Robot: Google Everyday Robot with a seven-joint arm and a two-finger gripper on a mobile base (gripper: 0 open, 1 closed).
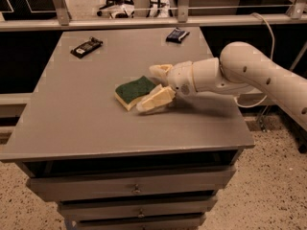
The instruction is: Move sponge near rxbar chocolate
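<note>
At mid-frame, your cream two-finger gripper [148, 88] sits low over the grey tabletop [72, 123], reaching in from the right on the thick white arm [259, 73]. Its fingers are spread apart: one lies beyond the sponge towards the top of the frame, the other [154, 99] on the side towards the bottom.

Between them sits the right end of the wavy-edged sponge with the dark green scrub top and pale yellow foam body [133, 91]. It lies flat on the table, and the rest of it extends left of the claw. Its long axis runs roughly left to right, rising a little towards the right, so your fingers bracket it across its narrow width. I cannot tell whether either finger touches the foam.

From there, the small flat black snack-bar wrapper with light markings, the rxbar chocolate [87, 47], lies well apart towards the upper left of the frame. Once you grip, I judge the carry runs that way, diagonally. The dark blue wrapped bar [177, 34] at upper centre is not your target.
</note>
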